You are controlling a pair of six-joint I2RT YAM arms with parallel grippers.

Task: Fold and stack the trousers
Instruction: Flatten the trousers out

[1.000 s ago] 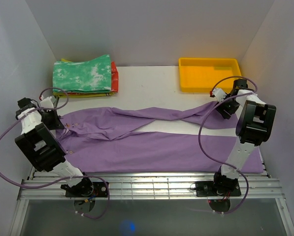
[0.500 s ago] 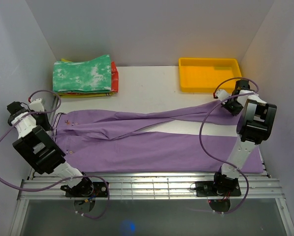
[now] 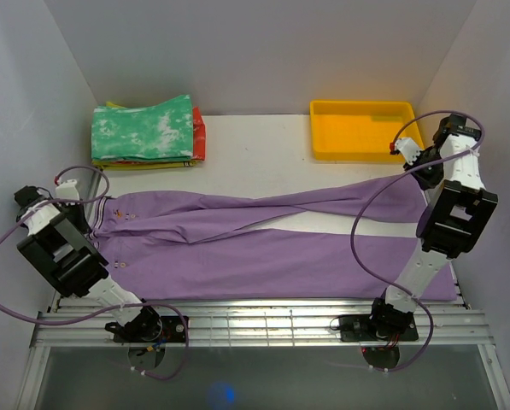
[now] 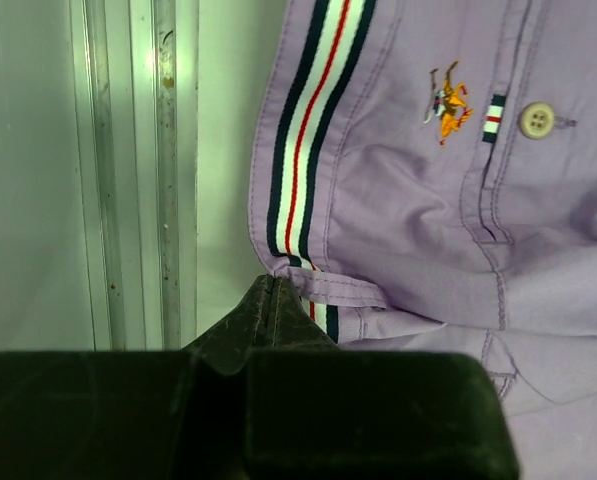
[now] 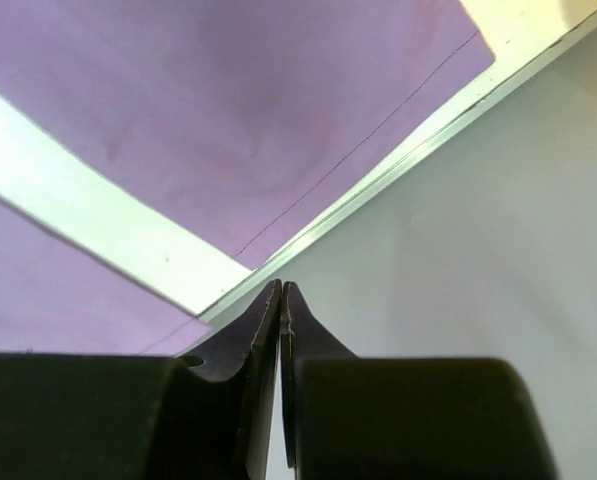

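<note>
The trousers [image 3: 263,248] lie with their long axis left-to-right across the tabletop [image 3: 255,154]. The left fingers [image 4: 263,315] clamp the waistband [image 4: 303,150] at the left end. The right fingers [image 5: 253,345], pressed together, sit above the far leg's right end, but they hold no cloth.

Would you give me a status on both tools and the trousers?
Left tool shut on trousers at waistband. Right tool shut on nothing, above a leg end. Trousers stretched out, not yet folded. Folded stack, yellow bin apart.
</note>
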